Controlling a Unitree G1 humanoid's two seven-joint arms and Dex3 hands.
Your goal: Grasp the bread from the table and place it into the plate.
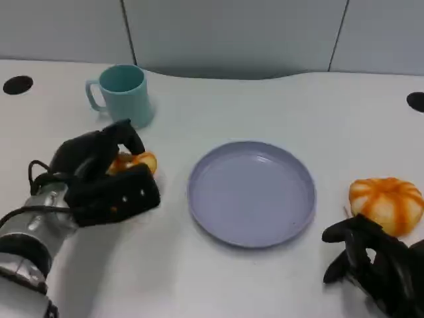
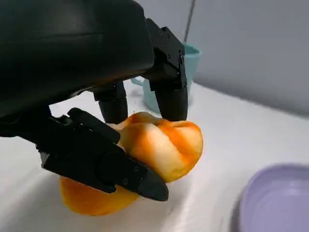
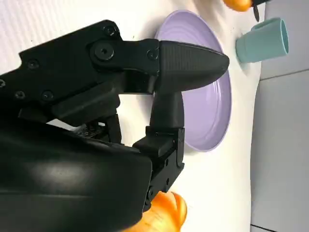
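Observation:
An orange-and-cream bread roll (image 1: 137,161) is held just above the white table left of the lilac plate (image 1: 252,193). My left hand (image 1: 99,177) is closed around it. In the left wrist view the fingers (image 2: 171,99) press on top of the roll (image 2: 164,145) and the thumb (image 2: 104,162) crosses its near side; its underside looks to be off the table. A second roll (image 1: 386,204) sits right of the plate. My right hand (image 1: 372,264) rests just in front of that roll, fingers apart and holding nothing. The right wrist view shows the plate (image 3: 212,111) and this roll (image 3: 164,215).
A teal mug (image 1: 122,93) stands behind my left hand, close to the held roll, and appears in the right wrist view (image 3: 263,41). Black round holes (image 1: 18,84) mark the table's far corners. A grey wall panel runs behind the table.

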